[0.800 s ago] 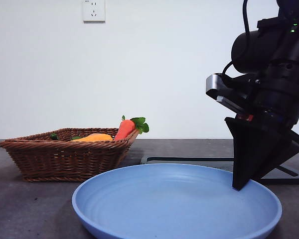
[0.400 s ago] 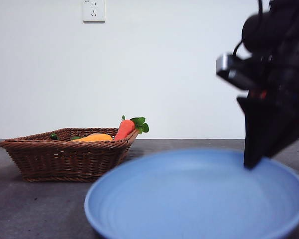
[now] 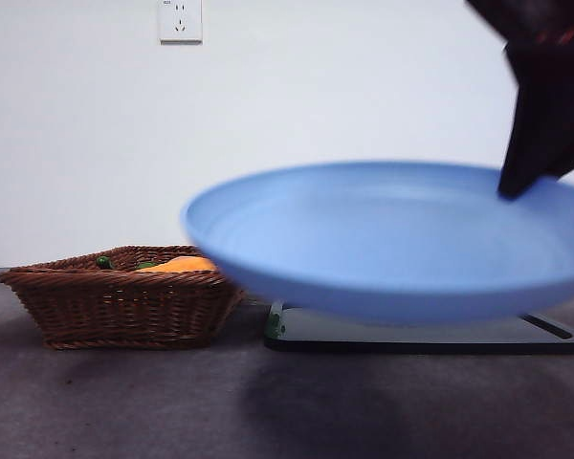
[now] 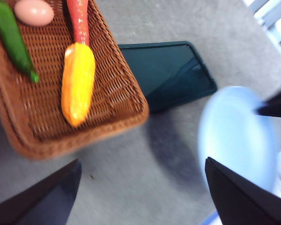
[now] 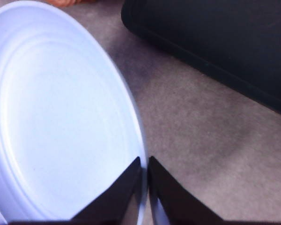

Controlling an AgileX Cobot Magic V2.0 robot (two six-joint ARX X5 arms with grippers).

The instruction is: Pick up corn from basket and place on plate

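Two arms work here. The right end effector [image 5: 144, 165] comes in from the top right corner of the front view, its jaws pinched together on the rim of the plate [image 3: 392, 239], which hangs in the air, clear of the surface [image 3: 124, 402] and tilted (blurred in two views). The left end effector [image 4: 140, 192] hovers high above the surface between the basket [image 4: 23, 126] and the plate, jaws spread wide and holding nothing.

One corn [image 4: 78, 82] lies in the basket, near its wall on the side toward the black tray [image 4: 171, 70]. Beside it are one carrot [image 4: 78, 21], tip touching the corn's end, one green vegetable [image 4: 11, 40] and one egg-like thing [image 4: 34, 11]. The one tray lies flat on the surface just beside the basket.
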